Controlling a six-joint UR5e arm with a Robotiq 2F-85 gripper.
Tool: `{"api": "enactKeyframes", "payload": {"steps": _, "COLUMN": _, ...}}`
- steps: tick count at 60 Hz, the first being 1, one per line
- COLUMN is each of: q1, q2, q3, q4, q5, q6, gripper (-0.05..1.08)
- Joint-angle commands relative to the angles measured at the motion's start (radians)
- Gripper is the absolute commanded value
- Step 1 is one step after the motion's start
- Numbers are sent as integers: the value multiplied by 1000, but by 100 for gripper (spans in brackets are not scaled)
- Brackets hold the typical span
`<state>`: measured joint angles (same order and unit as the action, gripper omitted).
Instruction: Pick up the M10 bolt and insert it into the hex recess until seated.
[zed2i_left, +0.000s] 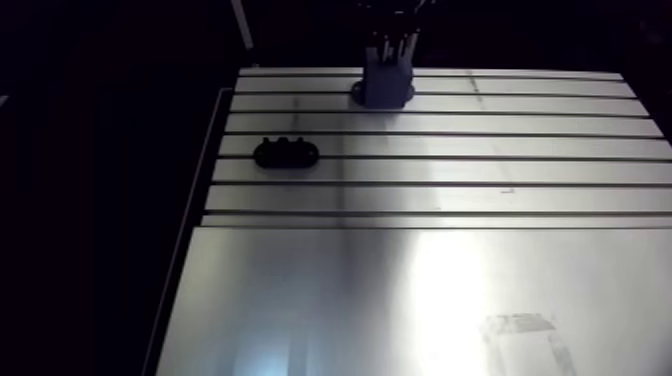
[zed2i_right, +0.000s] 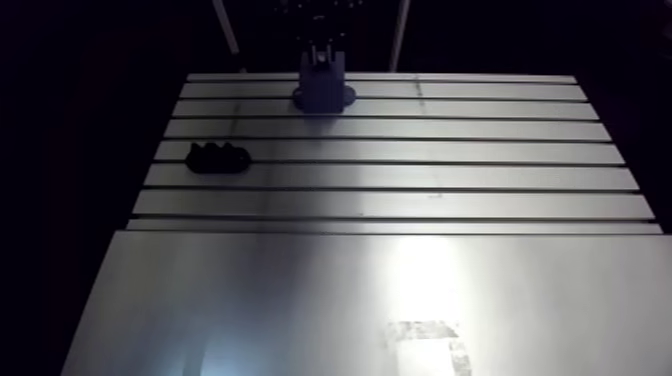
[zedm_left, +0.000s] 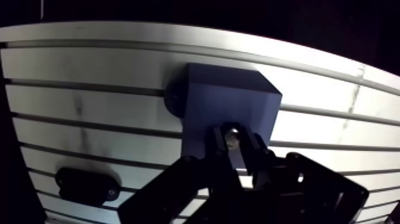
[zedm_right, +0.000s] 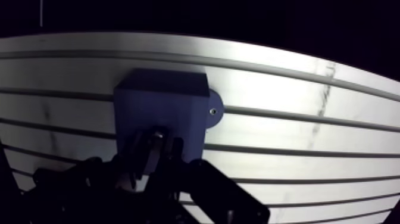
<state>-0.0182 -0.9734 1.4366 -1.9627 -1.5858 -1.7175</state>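
Brushed aluminium table (zed2i_left: 450, 180), ribbed by long parallel slots across its far part and smooth and glossy in its near part, carries a blue block (zedm_left: 232, 98). The block is matte and box-shaped, with flat faces, a bevelled upper edge and a rounded flange ear (zedm_right: 212, 111) at its foot on either side. A small screw head shows in one ear. It stands upright on the ribs at the table's far edge.

The gripper (zedm_left: 235, 137) comes down directly over the block. Its two dark, angular fingers (zedm_left: 215, 143) are closed against the M10 bolt (zedm_left: 237, 161) and grip it between them. The bolt appears as a short, bright, bare-metal piece, rounded at its lit end, and it is the only shiny item against the dull block. It is held at the block's gripper-facing side, just over the top edge. Whether it touches the block cannot be told, and the hex recess cannot be made out in either view.

A black oblong holder (zed2i_left: 286, 152) with rounded ends and three low bumps along its top lies flat on a rib. It is well apart from the block, to one side and nearer the table's smooth part.
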Motion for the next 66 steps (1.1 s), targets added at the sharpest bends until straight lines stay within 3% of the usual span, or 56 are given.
{"api": "enactKeyframes", "payload": {"steps": 1, "q1": 0, "q2": 0, "q3": -3, "q4": 6, "q5": 0, "q6": -66, "gripper": 76}}
{"api": "enactKeyframes", "payload": {"steps": 66, "q1": 6, "q2": 6, "q3": -11, "q4": 4, "q5": 1, "q6": -290, "gripper": 76}}
